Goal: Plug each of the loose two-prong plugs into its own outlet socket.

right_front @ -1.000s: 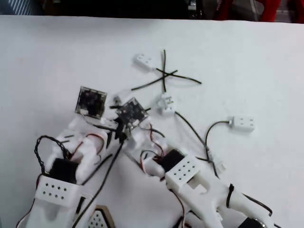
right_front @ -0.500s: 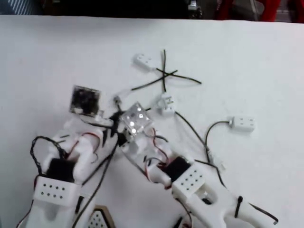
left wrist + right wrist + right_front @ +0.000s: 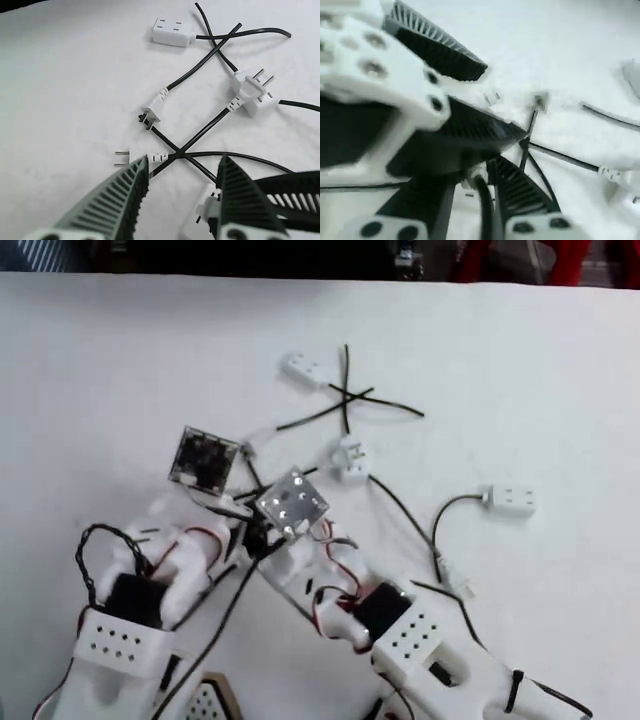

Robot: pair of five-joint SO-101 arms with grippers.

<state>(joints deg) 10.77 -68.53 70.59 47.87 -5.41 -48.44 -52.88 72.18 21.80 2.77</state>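
Note:
My left gripper [image 3: 185, 161] is open, its green fingers [image 3: 131, 191] straddling crossed black cables on the white table. A loose two-prong plug [image 3: 123, 157] lies just beyond one fingertip, and a second plug [image 3: 150, 114] is farther out. A white outlet socket [image 3: 172, 31] lies at the far side, and another plug [image 3: 251, 84] rests on a socket block [image 3: 264, 104]. My right gripper [image 3: 482, 176] is shut on a white plug [image 3: 207, 210] with a black cable [image 3: 483, 202], close beside the left gripper. In the high view both wrists meet at mid-table [image 3: 250, 510].
The high view shows sockets at the back [image 3: 303, 368], in the middle [image 3: 352, 458] and at the right [image 3: 513, 499], with black cords [image 3: 345, 400] crossing between them. A small plug [image 3: 462, 590] lies to the right of the right arm. The table's left and far right are bare white.
The right arm's wrist has rolled over and drawn slightly toward the near edge. The left wrist went a little left, then came back right, closer to the right gripper.

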